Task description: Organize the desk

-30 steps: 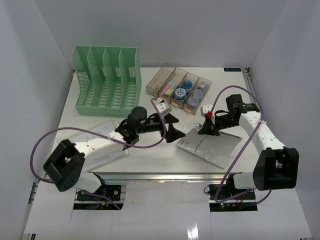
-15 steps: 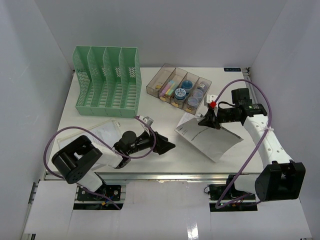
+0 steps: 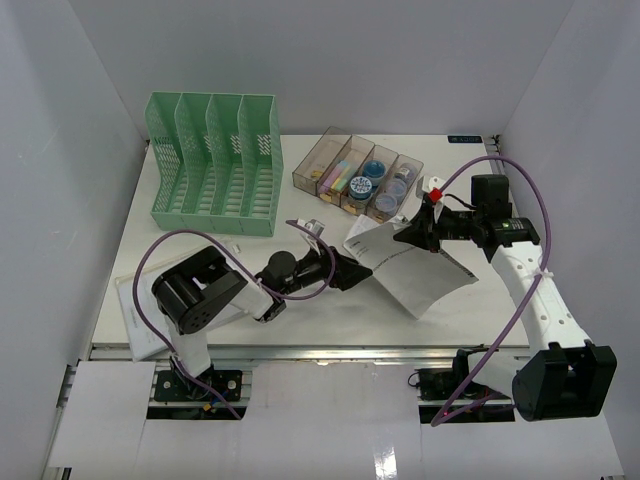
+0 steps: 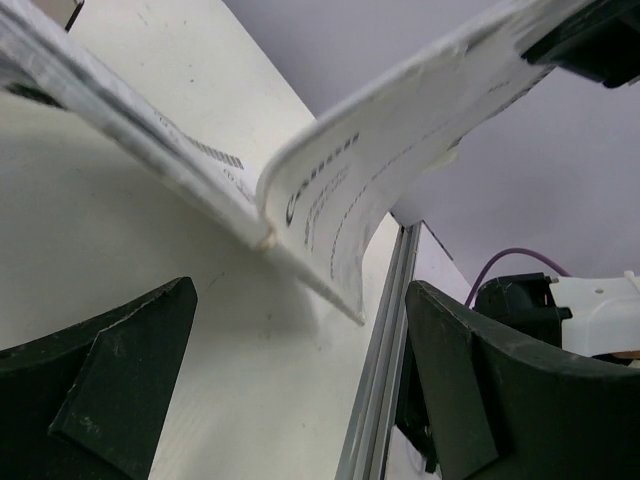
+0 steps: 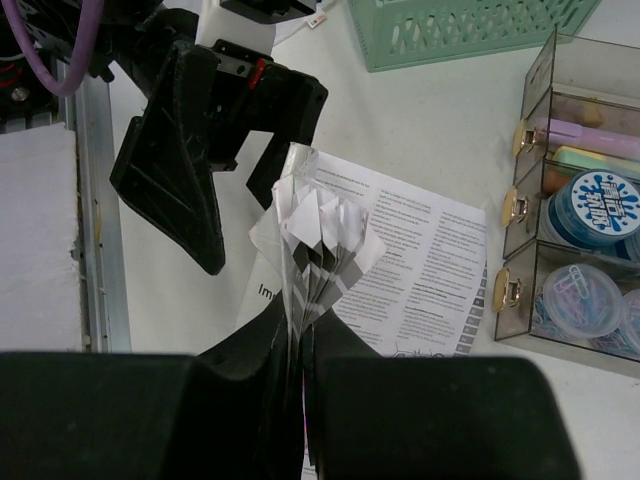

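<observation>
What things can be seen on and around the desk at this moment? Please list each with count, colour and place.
file rack: one, green, far left of the desk
compartment tray: one, clear, far middle, right of the rack
round tins: two, blue, inside the tray
tubs of paper clips: at least two, clear with coloured clips, inside the tray
pastel items: several, pink, yellow and green, inside the tray; kind unclear
printed papers: one bundle, white with black text, middle right, one end lifted
loose sheet: one, white, near left corner, partly under the left arm
desk: one, white
left gripper: one, black, open, low beside the papers
right gripper: one, black, shut on the papers
</observation>
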Robot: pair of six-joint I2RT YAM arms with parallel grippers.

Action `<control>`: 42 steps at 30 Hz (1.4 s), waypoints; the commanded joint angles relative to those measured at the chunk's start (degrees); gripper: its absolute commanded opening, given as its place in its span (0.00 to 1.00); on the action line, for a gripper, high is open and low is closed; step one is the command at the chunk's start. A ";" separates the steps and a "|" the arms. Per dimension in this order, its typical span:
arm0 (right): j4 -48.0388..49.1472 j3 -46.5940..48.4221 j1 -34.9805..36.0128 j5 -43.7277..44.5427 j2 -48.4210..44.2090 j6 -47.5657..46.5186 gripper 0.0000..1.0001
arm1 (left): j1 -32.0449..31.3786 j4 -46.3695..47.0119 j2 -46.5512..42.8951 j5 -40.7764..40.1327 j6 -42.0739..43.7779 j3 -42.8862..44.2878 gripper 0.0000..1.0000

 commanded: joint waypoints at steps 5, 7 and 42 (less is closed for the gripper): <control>9.33 -1.64 -0.07 -4.52 -1.63 10.80 0.08 | -0.79 11.11 2.22 0.25 2.27 7.21 0.91; 10.16 -2.08 -0.01 -4.96 -1.86 11.93 0.08 | -0.80 11.44 3.39 0.15 2.18 8.35 0.89; 14.39 -7.11 -1.93 5.82 -0.71 12.44 0.32 | -1.31 -9.26 -10.79 11.56 23.00 8.57 0.00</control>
